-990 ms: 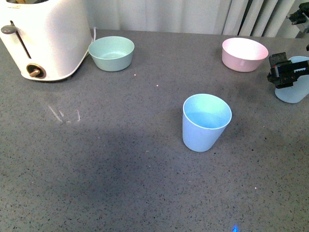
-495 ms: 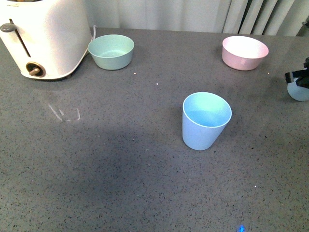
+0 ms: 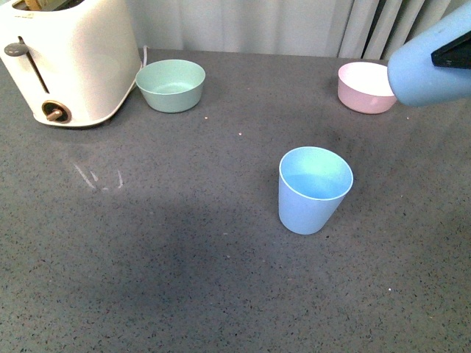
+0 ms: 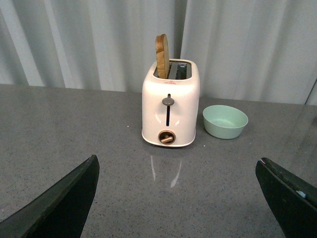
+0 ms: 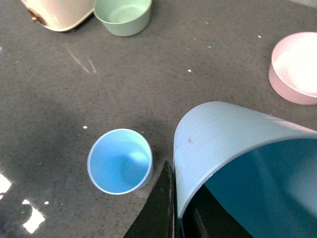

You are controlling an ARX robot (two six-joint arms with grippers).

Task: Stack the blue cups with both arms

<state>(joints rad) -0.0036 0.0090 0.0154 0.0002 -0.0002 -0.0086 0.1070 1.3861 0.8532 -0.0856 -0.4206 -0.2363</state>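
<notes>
One blue cup (image 3: 315,190) stands upright on the grey table, near the middle. The other blue cup (image 3: 429,68) hangs tilted in the air at the far right, above and to the right of the standing one. My right gripper (image 3: 452,53) is shut on its wall. In the right wrist view one finger (image 5: 162,206) lies outside the held cup (image 5: 233,148), the other inside its rim, and the standing cup (image 5: 120,161) shows below, off to one side. My left gripper (image 4: 176,198) is open over bare table, with nothing between its fingers (image 4: 59,203).
A white toaster (image 3: 66,59) with a slice of bread in it stands at the back left. Next to it is a mint-green bowl (image 3: 171,84). A pink bowl (image 3: 364,87) sits at the back right, just behind the held cup. Curtains close off the far table edge.
The right gripper has lifted its blue cup off the table at the far right, and the cup now hangs tilted, higher and larger in view. The standing cup has not moved.
</notes>
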